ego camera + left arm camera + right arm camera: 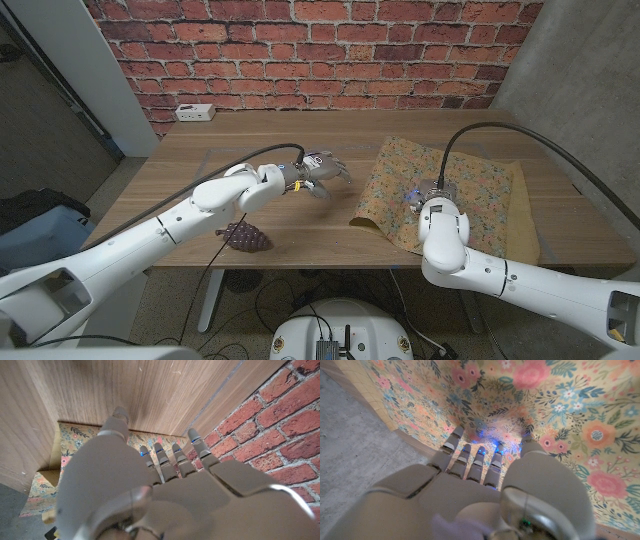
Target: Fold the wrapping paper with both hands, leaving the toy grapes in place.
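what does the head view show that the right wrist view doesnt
Head view alone: the toy grapes near the table's front edge, left of the paper, the left hand held over bare wood with fingers apart, the wooden table, a white box and the brick wall. Right wrist view alone: the paper's floral print up close and blue light glowing at the fingertips. Both: the right hand on the wrapping paper, and the grey wall.

Even indoor light; wrist views blurred close up.
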